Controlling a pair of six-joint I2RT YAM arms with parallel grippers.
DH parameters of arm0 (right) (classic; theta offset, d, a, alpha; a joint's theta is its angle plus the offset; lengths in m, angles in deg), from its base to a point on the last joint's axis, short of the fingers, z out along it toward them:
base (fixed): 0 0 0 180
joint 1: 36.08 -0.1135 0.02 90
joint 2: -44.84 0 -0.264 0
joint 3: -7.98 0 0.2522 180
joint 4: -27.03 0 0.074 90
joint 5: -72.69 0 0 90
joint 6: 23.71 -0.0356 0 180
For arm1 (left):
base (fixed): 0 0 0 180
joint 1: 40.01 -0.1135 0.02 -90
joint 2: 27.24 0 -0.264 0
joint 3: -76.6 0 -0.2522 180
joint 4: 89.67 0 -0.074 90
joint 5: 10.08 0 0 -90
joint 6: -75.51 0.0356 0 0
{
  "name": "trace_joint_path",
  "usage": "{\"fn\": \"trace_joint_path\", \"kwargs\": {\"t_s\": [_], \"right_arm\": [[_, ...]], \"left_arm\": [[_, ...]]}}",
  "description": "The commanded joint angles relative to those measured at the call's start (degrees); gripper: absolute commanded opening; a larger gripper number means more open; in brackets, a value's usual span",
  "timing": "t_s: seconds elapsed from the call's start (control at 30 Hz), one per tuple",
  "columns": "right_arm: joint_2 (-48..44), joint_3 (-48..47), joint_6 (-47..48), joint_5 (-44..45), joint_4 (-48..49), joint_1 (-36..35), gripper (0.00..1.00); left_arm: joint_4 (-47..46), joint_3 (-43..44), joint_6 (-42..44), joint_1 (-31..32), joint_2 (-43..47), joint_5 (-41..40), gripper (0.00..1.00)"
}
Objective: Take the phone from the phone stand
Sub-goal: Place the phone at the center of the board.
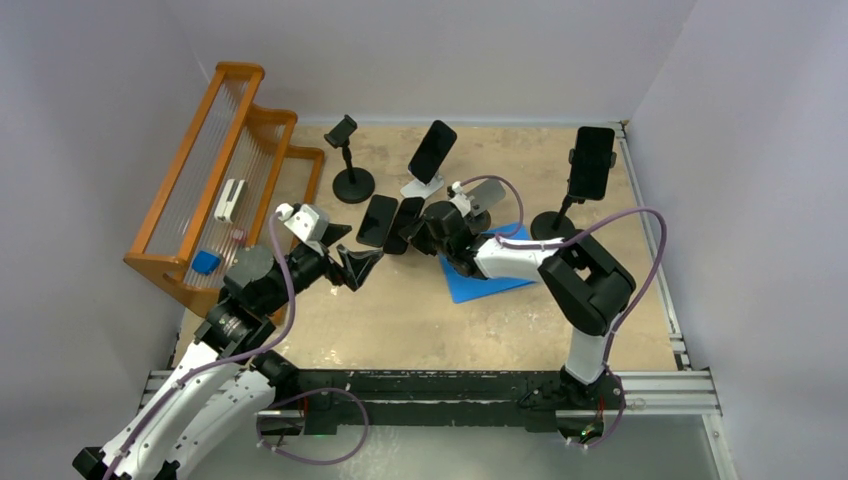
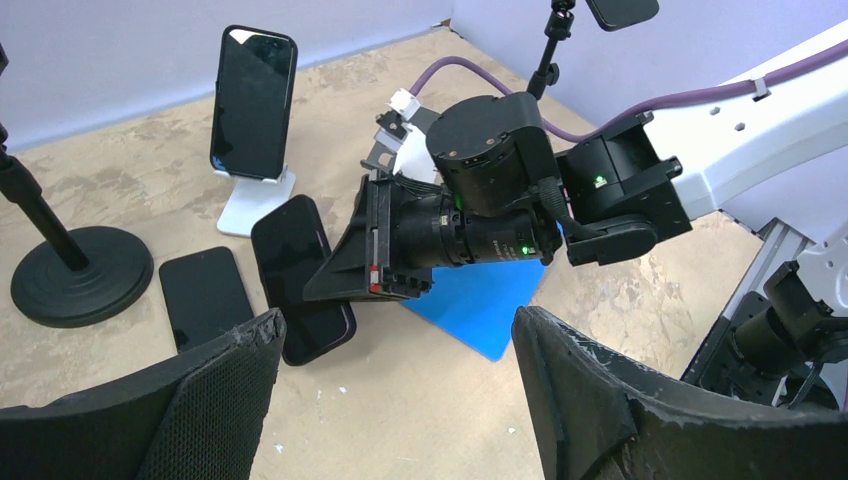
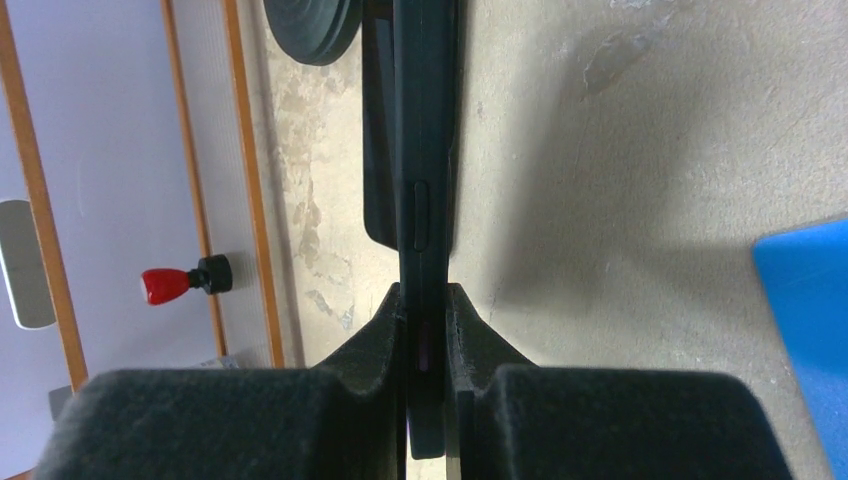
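Now the right claw (image 3: 425,300) is clamped on the edge of a slim black phone (image 3: 428,120), held low over the sandy bench (image 3: 620,150). The left claw (image 2: 397,335) gapes wide and empty nearby. Best to lay the phone flat gently before letting go.

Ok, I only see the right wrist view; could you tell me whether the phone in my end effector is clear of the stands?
Observer: Yes, the held phone is off every stand, beside a flat phone.
Operator: Thanks, and where is the left end effector?
Observer: The left end effector is open and empty, close to both phones.
Operator: Any other phones mounted?
Observer: Two: a propped phone on the white stand, a clamped phone on the far-right black stand.
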Motion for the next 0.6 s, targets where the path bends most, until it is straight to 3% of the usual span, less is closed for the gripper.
{"fn": "trace_joint_path", "kwargs": {"t_s": [0.0, 0.57], "right_arm": [[0.17, -4.12, -1.63, -0.73, 1.97, 0.7, 0.0], [4.03, -6.01, 1.6, -3.84, 0.67, 3.86, 0.0]], "left_arm": [[-1.51, 0.58, 0.78, -0.01, -0.12, -0.19, 0.82], [-1.51, 0.49, 0.82, -0.07, -0.4, 0.16, 0.82]]}}
